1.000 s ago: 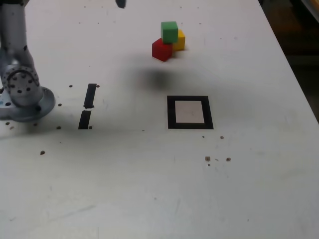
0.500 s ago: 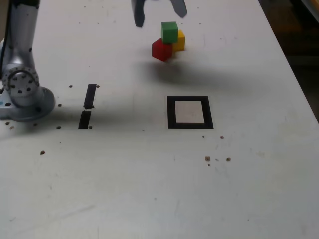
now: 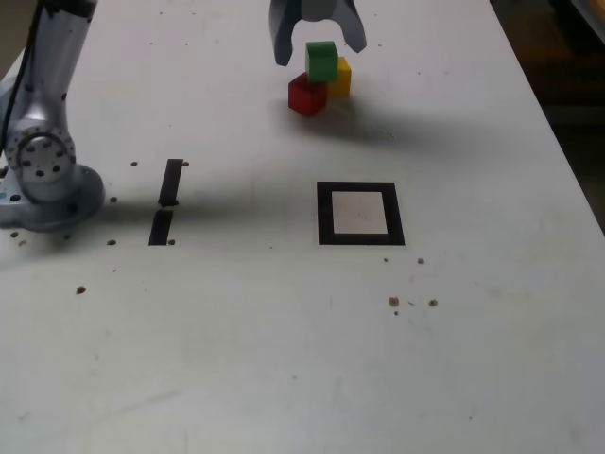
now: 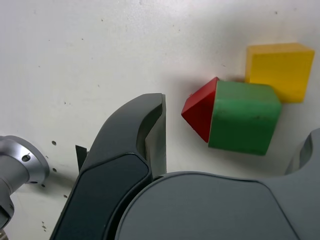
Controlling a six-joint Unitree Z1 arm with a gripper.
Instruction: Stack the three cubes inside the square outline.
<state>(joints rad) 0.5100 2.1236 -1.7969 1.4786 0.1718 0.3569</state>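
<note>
Exterior view shows a white table (image 3: 492, 359) with the arm's round metal base (image 3: 43, 180) near its left edge. At the far side, the end effector (image 3: 318, 43) hangs with its two dark fingers (image 3: 283, 43) spread wide, released and gripping nothing, one finger on each side of the cube pile and just above it. The square outline (image 3: 360, 214) of black tape lies nearer, about mid-table, well apart from the cubes and with only its white centre inside. Two short black tape strips (image 3: 167, 200) lie left of it, near the base. The green cube (image 3: 321, 60) sits on top of the pile, resting on the red cube (image 3: 306, 96) at the left and the yellow cube (image 3: 340, 76) at the right. Wrist view shows the green cube (image 4: 243, 118) overlapping the red cube (image 4: 201, 113) and a corner of the yellow cube (image 4: 278, 68).
</note>
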